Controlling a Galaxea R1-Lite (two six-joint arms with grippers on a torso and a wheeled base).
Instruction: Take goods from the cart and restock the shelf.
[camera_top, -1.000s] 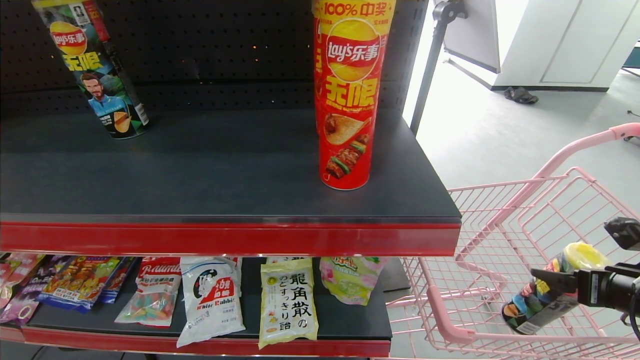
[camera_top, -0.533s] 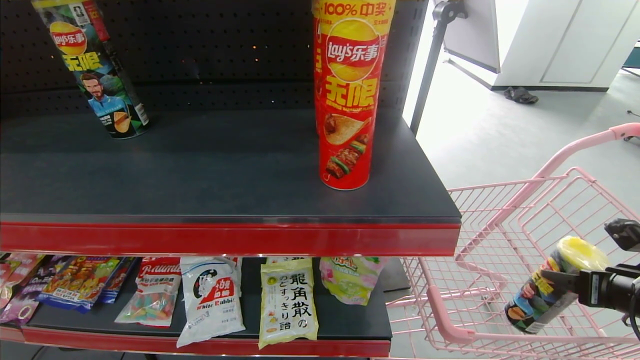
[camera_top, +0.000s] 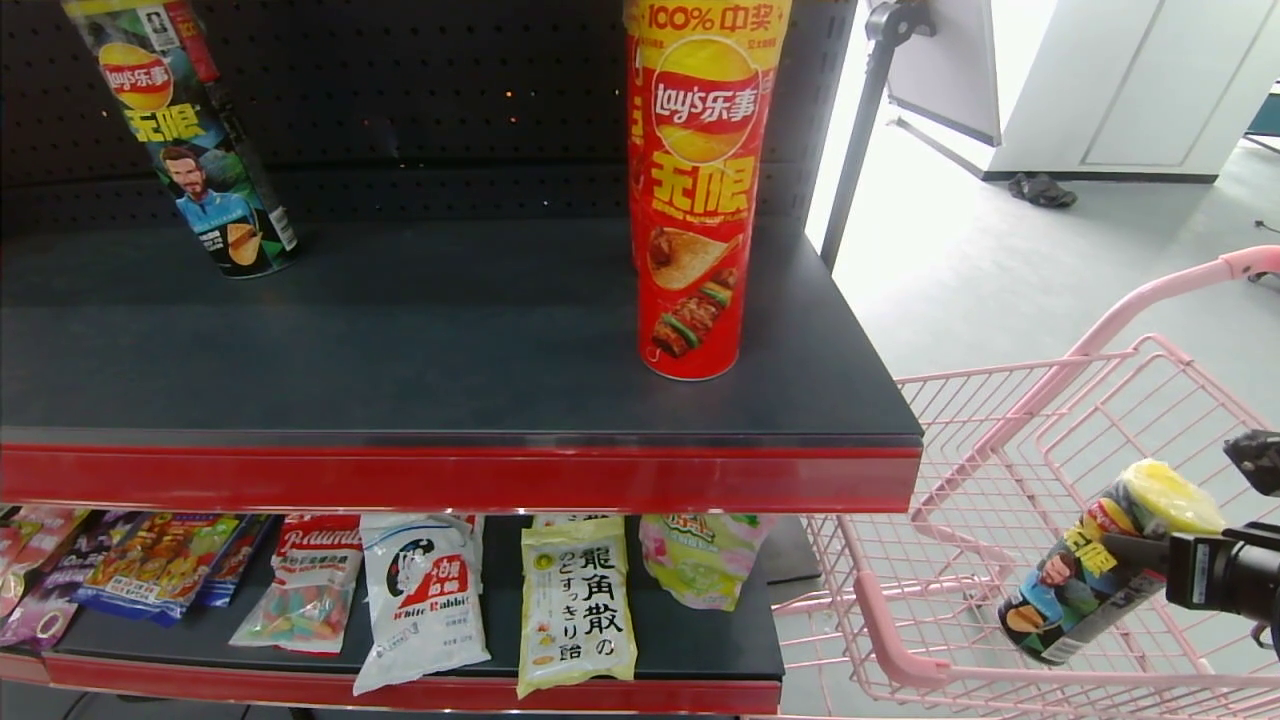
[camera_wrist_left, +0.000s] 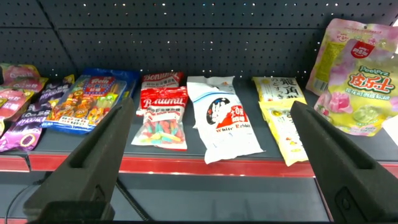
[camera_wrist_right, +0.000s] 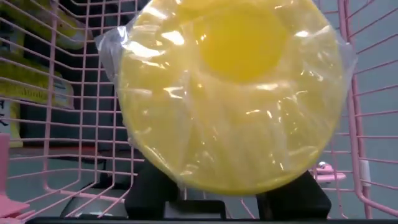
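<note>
The dark shelf board with a red front strip (camera_top: 450, 350) fills my head view from 9 to 1 o'clock. The pink wire cart (camera_top: 1000, 450) stands at 4 o'clock, just beside the shelf's end. Under the board, at 7 o'clock, the lower shelf (camera_top: 700, 650) carries a row of flat snack bags, among them a white plastic bag (camera_top: 425, 600) and a yellow plastic bag (camera_top: 578, 605) side by side.

A tall red cardboard crisp tube (camera_top: 697, 190) stands upright on the board at 12 o'clock. A dark green-and-blue crisp tube (camera_top: 190, 140) stands well apart from it at 10 o'clock, near the pegboard back.

My right jaws pinch a dark printed crisp tube with a yellow plastic lid (camera_top: 1090, 570) across its upper part. It hangs tilted over the cart's basket at 4 o'clock, lid toward 1 o'clock.

My left jaws are spread wide, both dark fingers (camera_wrist_left: 87, 162) level with the lower shelf's bags and touching nothing.
</note>
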